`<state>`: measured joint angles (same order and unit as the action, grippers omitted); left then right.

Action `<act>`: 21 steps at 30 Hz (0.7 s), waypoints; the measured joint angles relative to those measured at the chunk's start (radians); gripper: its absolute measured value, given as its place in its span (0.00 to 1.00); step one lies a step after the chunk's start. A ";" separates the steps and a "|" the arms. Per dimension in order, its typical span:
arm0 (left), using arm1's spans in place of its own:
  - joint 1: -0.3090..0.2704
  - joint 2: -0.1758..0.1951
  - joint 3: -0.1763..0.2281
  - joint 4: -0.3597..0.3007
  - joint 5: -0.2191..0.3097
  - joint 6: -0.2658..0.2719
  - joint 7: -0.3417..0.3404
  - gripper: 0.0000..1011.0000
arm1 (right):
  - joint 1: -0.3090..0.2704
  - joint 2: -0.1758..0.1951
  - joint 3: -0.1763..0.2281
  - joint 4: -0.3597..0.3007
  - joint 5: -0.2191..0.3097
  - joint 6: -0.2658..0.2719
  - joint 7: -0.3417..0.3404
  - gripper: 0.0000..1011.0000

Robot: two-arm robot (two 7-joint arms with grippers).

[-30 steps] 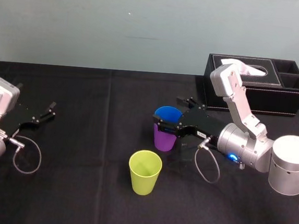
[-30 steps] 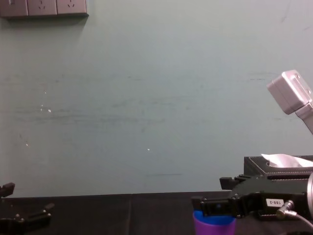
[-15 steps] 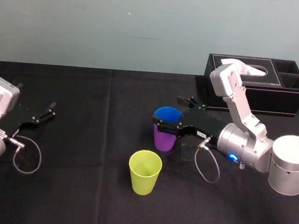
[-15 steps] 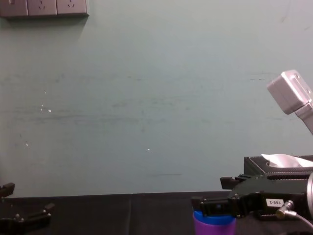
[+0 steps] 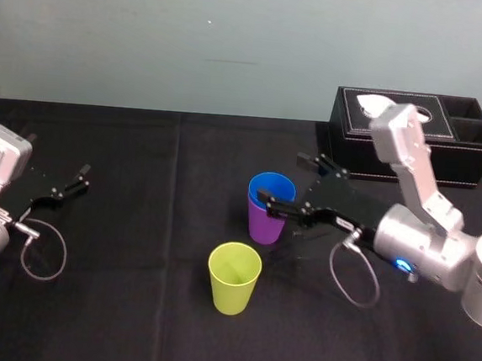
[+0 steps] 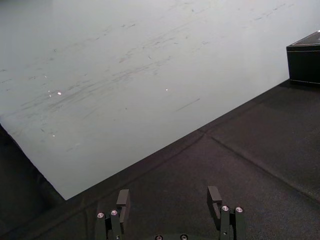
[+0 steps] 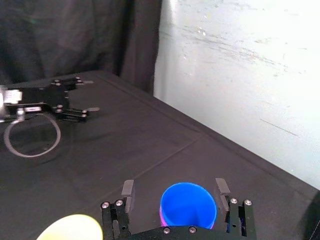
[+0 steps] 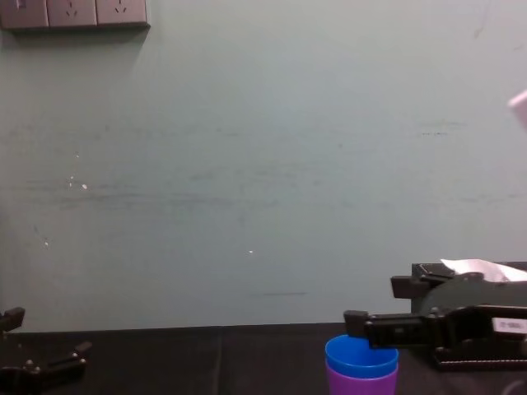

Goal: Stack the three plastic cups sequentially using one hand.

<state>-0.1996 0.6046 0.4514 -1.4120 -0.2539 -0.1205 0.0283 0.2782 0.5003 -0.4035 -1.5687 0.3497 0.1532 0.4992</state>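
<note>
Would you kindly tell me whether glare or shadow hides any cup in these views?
Head view: even light, no glare on the blue cup, purple cup or yellow-green cup; shadows barely show on the black cloth. Right wrist view: the wall is far brighter than the cloth; the open right gripper straddles the blue cup. Left gripper parked at left.

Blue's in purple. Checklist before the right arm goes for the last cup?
1. Blue cup nested upright in purple cup: ok.
2. Right gripper open, jaws either side of the blue cup: ok.
3. Right gripper clear of the blue rim: cannot tell, one side sits close.
4. Yellow-green cup upright, alone in front of the other two: ok.
5. Left gripper parked far left, open: ok.
</note>
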 joint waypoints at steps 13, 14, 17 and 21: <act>0.000 0.000 0.000 0.000 0.000 0.000 0.000 1.00 | -0.143 0.134 0.045 -0.095 0.095 -0.082 0.077 0.99; 0.000 0.000 0.000 0.000 0.000 0.000 0.000 1.00 | -0.150 0.140 0.045 -0.095 0.100 -0.087 0.082 0.99; 0.000 0.000 0.000 0.000 0.000 0.000 0.000 1.00 | -0.175 0.159 0.045 -0.095 0.116 -0.108 0.095 0.99; 0.000 0.000 0.000 0.000 0.000 0.000 0.000 1.00 | -0.201 0.176 0.037 -0.088 0.127 -0.131 0.109 0.99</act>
<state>-0.1995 0.6047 0.4514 -1.4119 -0.2539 -0.1205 0.0283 0.0770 0.6765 -0.3669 -1.6563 0.4769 0.0217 0.6081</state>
